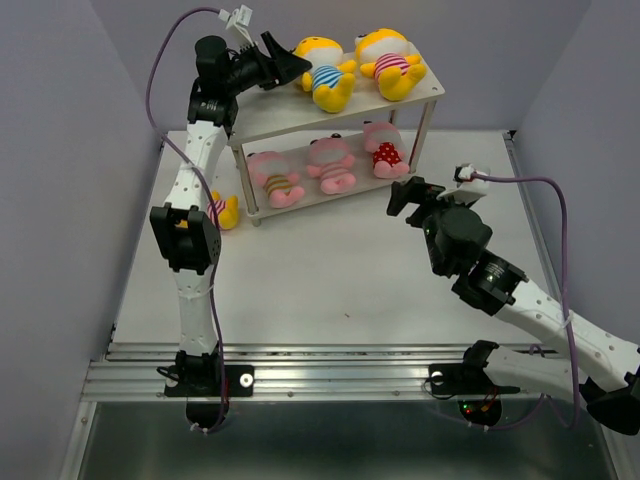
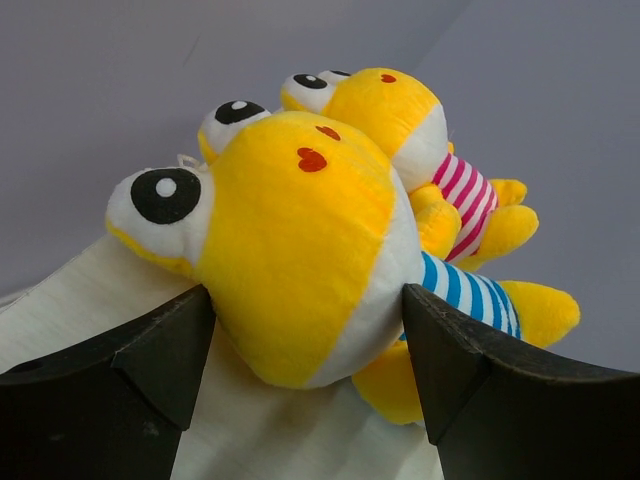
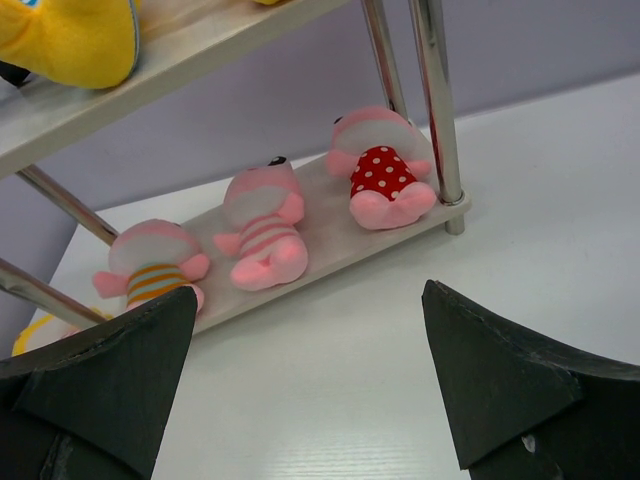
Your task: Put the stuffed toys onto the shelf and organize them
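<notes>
Atop the shelf (image 1: 270,115) the left hand (image 2: 308,300) brackets the head of the blue-striped toy (image 2: 300,230), grip unclear; the right hand (image 3: 308,295) gapes empty facing 3 pink toys (image 3: 262,215); the left arm (image 1: 195,150) partly screens 1 yellow toy (image 1: 229,211).

Looked like a robotics lab to me, a test cell, not a home or shop. 2 white robot arms (image 1: 190,250) were bolted to an alu rail (image 1: 330,378) at the near edge of a white table (image 1: 330,290), w/ purple cables (image 1: 150,95) looping off their wrists. Plain grey-lilac walls (image 1: 60,120) boxed the bench in on 3 sides. Plush toys (image 1: 330,80) lay on a small shelf (image 1: 270,115) at the far end.
</notes>
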Motion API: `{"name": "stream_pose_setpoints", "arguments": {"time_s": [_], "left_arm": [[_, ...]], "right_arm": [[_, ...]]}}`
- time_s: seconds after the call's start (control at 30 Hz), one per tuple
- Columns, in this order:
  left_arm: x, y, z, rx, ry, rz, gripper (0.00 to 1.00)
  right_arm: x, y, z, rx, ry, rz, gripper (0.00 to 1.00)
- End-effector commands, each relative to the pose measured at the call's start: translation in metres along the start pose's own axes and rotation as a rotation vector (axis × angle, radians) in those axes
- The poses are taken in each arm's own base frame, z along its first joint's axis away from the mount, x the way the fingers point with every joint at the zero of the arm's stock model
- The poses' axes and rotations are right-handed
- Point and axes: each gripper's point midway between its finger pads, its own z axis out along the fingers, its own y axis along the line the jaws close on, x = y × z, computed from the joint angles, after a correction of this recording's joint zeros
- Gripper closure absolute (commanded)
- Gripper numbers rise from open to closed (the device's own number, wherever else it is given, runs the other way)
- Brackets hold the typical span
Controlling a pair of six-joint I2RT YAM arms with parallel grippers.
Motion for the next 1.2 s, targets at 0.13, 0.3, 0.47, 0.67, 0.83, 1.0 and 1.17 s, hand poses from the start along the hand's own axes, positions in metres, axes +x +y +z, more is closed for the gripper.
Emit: {"name": "stream_pose_setpoints", "arguments": {"time_s": [0.13, 0.3, 0.47, 0.67, 0.83, 1.0, 1.17], "left_arm": [[-0.013, -0.018, 0.004, 0.066, -0.03, 0.046, 0.13], [-0.013, -0.01, 0.004, 0.03, -0.04, 0.04, 0.12], [-0.018, -0.004, 0.003, -0.021, -0.066, 0.053, 0.01], [-0.023, -0.001, -0.002, -0.076, -0.08, 0.071, 0.01], [-0.032, -0.006, -0.008, -0.084, -0.099, 0.086, 0.01], [-0.043, -0.007, -0.016, -0.097, -0.117, 0.094, 0.01], [-0.048, -0.018, -0.021, -0.078, -0.121, 0.1, 0.01]], "right_arm": [[-0.012, -0.009, -0.008, 0.023, -0.037, 0.037, 0.0], [-0.012, -0.01, -0.01, 0.02, -0.035, 0.042, 0.0], [-0.013, -0.011, -0.011, 0.018, -0.039, 0.053, 0.0], [-0.012, -0.012, -0.012, 0.018, -0.037, 0.053, 0.0], [-0.008, -0.011, -0.011, 0.018, -0.031, 0.051, 0.0], [-0.008, -0.01, -0.01, 0.014, -0.028, 0.05, 0.0], [-0.004, -0.008, -0.009, 0.012, -0.021, 0.047, 0.0]]}}
